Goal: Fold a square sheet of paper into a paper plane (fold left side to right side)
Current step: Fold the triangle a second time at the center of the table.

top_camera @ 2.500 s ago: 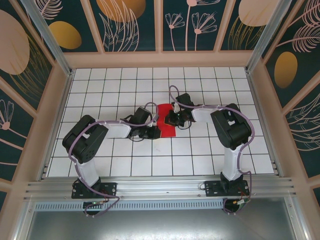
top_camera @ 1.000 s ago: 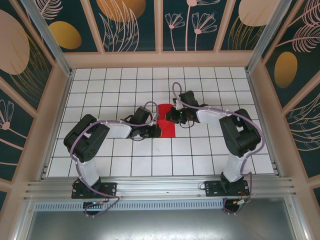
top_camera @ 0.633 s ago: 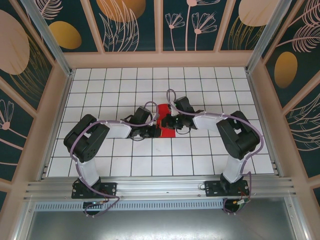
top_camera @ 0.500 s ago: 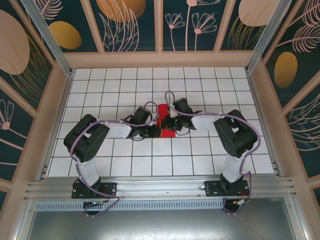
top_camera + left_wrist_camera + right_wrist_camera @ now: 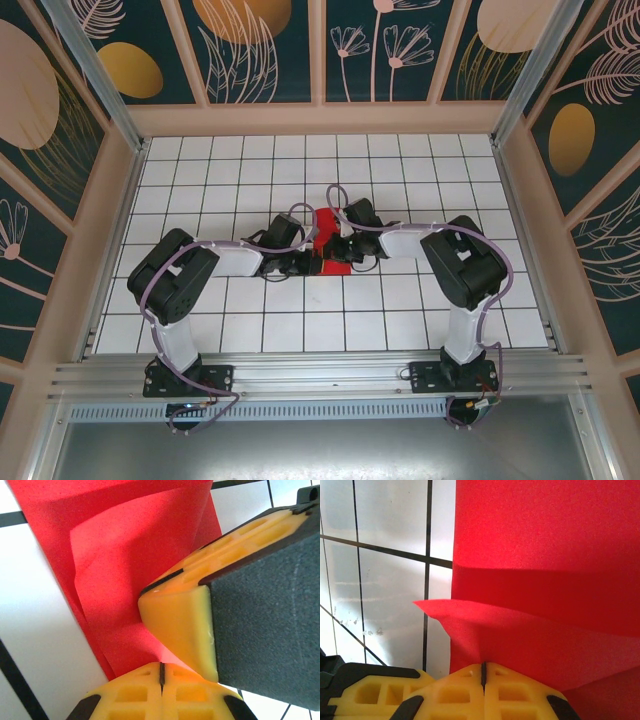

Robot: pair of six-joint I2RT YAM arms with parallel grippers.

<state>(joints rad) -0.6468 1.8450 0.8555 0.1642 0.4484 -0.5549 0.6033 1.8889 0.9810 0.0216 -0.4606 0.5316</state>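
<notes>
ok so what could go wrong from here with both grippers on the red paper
1. The left gripper and right gripper, both shut, work very close together on the red paper; a small move might knock them together.
2. A flap stands up off the sheet, so pressing now could set a crooked crease or crumple it.

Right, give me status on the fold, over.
Left gripper shut, tips at edge of the red paper. Right gripper shut, also on it. Paper partly folded, one flap raised. Grippers nearly touching, nothing else close.
</notes>
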